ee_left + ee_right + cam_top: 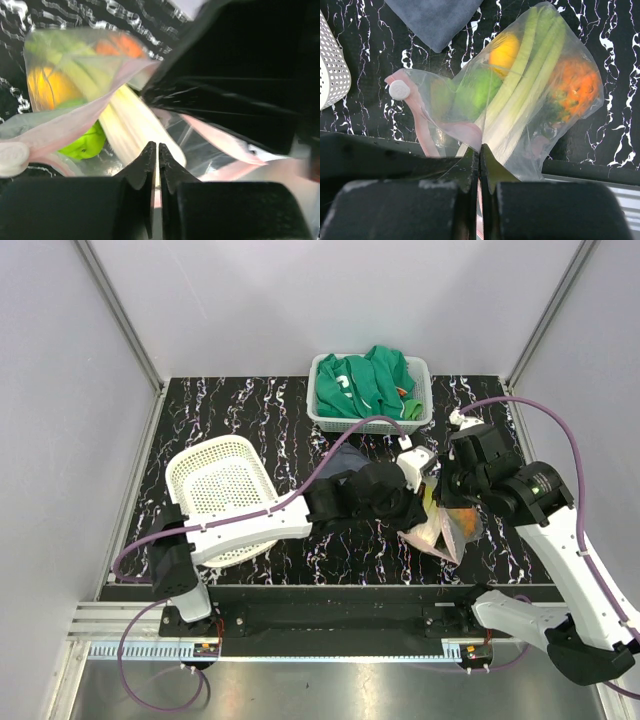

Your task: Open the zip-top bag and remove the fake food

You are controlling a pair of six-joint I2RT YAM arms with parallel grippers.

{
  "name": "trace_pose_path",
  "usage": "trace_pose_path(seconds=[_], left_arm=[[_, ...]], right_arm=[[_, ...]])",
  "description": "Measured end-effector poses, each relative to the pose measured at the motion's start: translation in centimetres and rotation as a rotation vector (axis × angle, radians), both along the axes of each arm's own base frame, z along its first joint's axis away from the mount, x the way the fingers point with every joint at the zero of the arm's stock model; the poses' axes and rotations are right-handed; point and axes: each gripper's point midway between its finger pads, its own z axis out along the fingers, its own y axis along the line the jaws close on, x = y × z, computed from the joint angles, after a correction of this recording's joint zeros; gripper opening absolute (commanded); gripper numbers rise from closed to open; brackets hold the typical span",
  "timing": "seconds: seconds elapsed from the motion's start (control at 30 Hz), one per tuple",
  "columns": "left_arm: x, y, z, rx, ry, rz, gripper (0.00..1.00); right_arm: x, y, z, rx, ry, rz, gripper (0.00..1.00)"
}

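The clear zip-top bag hangs from my right gripper above the table's right side; it also shows in the top view and the left wrist view. Its pink zip strip is parted, with a white slider at one end. Inside are a pale green leek, an orange pineapple, a yellow piece and a green round piece. My left gripper is just starting to open at the bag's mouth. My right gripper is shut on one lip of the bag.
A dark grey-blue cloth lies behind the bag. A white mesh basket stands upright at the left. A white basket with a green garment stands at the back. The table's front edge is just below the bag.
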Motion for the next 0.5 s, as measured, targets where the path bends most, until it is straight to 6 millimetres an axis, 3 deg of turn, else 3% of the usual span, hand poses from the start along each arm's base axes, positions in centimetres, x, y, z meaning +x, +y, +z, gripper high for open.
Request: trace_pose_path(seconds=[0.1, 0.13, 0.23, 0.5], left_arm=[[0.0, -0.2, -1.3, 0.026, 0.023, 0.004, 0.30], [0.0, -0.3, -1.4, 0.026, 0.030, 0.006, 0.42], [-0.2, -0.5, -1.8, 0.026, 0.055, 0.015, 0.56], [-1.1, -0.3, -4.2, 0.057, 0.118, 0.035, 0.67]], right_arm=[[-0.1, -0.1, 0.0, 0.003, 0.000, -0.003, 0.00], [-0.1, -0.1, -0.1, 0.003, 0.000, -0.003, 0.00], [-0.2, -0.1, -0.2, 0.004, 0.005, -0.005, 0.00], [-0.7, -0.2, -2.0, 0.007, 0.039, -0.030, 0.00]])
